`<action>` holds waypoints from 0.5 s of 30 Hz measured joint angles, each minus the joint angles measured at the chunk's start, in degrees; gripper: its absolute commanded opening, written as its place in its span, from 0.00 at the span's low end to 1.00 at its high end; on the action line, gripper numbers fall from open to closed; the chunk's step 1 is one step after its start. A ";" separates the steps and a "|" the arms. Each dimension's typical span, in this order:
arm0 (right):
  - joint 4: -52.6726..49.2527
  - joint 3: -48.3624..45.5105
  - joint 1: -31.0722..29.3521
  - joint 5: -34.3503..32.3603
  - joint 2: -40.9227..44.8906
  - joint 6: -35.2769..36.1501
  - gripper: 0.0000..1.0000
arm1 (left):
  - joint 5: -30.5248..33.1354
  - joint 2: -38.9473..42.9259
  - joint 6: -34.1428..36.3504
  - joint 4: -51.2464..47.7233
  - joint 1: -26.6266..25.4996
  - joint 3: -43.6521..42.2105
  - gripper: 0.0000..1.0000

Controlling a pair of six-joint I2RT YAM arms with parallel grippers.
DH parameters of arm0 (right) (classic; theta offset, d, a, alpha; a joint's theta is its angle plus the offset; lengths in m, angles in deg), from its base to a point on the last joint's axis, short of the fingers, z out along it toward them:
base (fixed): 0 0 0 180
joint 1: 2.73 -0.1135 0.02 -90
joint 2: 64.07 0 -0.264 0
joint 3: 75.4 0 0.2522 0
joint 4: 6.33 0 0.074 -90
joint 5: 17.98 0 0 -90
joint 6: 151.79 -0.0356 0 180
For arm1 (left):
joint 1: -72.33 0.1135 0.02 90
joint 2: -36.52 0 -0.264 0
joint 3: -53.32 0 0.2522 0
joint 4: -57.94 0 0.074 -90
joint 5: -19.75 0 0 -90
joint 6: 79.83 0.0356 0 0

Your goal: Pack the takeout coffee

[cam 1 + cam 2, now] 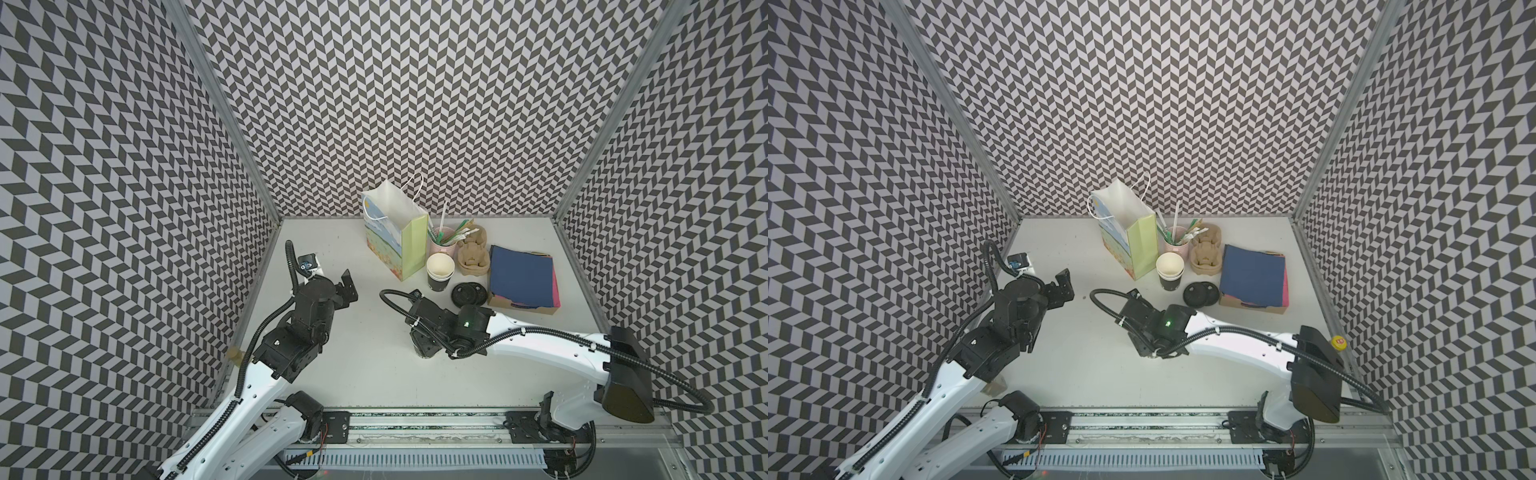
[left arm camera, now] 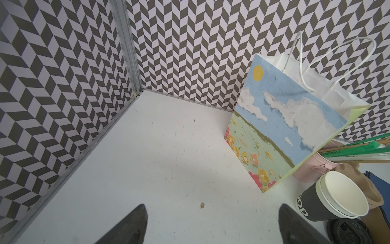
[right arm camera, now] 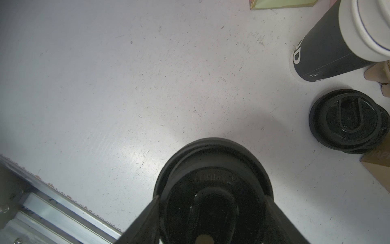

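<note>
right gripper [image 3: 212, 198] closed around the small black paper takeout coffee [image 3: 213, 166], round black plastic lid on, mid-table. left gripper [image 2: 213, 209] spread wide, empty. tall landscape-printed paper gift bag [image 1: 395, 237] at back; open black cup stack [image 1: 439, 272] just beside it, loose black lids [image 1: 468, 294] near.

A flowered gift bag [image 1: 384, 245] stands upright near the table's back edge. At its three o'clock sit a pink straw cup [image 1: 448, 250], a tan pulp carrier [image 1: 471, 258] and blue napkins [image 1: 519, 274] in a cardboard tray [image 1: 524, 310].
</note>
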 measured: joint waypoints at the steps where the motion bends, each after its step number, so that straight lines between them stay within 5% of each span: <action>1: 0.13 -0.04 0.00 0.13 0.00 -0.02 0.64 | 0.00 0.00 0.00 -0.02 0.00 0.00 0.97; 15: -0.74 0.44 0.00 -0.09 0.02 -0.09 0.65 | -0.02 -0.33 0.00 -0.02 0.00 0.00 0.97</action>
